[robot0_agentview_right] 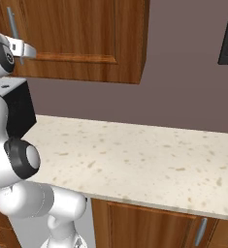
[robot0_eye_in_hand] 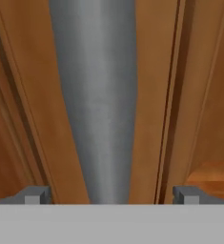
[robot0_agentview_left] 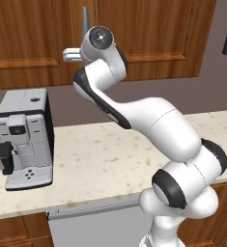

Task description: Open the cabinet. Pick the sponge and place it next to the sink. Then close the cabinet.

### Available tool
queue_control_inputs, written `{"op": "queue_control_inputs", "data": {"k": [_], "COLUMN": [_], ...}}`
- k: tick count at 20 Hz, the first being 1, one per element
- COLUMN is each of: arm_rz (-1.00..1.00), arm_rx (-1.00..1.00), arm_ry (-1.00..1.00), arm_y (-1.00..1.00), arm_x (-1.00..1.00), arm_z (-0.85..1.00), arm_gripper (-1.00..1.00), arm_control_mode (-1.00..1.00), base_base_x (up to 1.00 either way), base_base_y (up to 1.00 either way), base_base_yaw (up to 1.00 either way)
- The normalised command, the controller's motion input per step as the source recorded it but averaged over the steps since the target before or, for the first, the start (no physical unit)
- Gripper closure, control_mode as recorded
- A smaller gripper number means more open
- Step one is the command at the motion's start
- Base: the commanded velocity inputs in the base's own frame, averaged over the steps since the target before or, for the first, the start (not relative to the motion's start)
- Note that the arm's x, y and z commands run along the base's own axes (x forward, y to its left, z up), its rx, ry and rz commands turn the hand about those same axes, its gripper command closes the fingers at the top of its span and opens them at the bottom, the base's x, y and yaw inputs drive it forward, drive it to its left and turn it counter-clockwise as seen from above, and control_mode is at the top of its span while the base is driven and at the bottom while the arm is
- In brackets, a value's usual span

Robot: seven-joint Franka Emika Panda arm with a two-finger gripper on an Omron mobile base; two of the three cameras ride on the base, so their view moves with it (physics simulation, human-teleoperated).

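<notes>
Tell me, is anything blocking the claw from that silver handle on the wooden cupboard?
Nothing visible does. The open gripper faces the cabinet with its handle right between the fingertips; no object lies in between.

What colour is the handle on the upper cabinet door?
Silver-grey metal; the handle shows best in the hand view, running between the open claw's tips against reddish-brown wood.

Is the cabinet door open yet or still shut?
Shut. The cabinet door lies flush with the neighbouring door fronts, no interior showing. The open claw straddles its silver handle, not yet closed on it.
</notes>
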Motion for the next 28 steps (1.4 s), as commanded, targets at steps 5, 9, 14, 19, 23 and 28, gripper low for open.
{"op": "queue_control_inputs", "data": {"k": [5,9,14,19,23,28], "arm_rz": [0.0,0.0,0.0,0.0,0.0,0.0], "arm_rx": [0.0,0.0,0.0,0.0,0.0,0.0], "arm_ry": [-0.11,-0.14,0.0,0.0,0.0,0.0], "arm_y": [0.0,0.0,0.0,0.0,0.0,0.0], "arm_x": [0.47,0.18,0.01,0.0,0.0,0.0], "arm_z": [-0.24,-0.2,0.0,0.0,0.0,0.0], "arm_gripper": [-1.0,-1.0,-1.0,1.0,1.0,1.0], "arm_control_mode": [-1.0,-1.0,-1.0,-1.0,-1.0,-1.0], "base_base_x": [0.0,0.0,0.0,0.0,0.0,0.0], "base_base_y": [0.0,0.0,0.0,0.0,0.0,0.0], "base_base_yaw": [0.0,0.0,0.0,0.0,0.0,0.0]}}
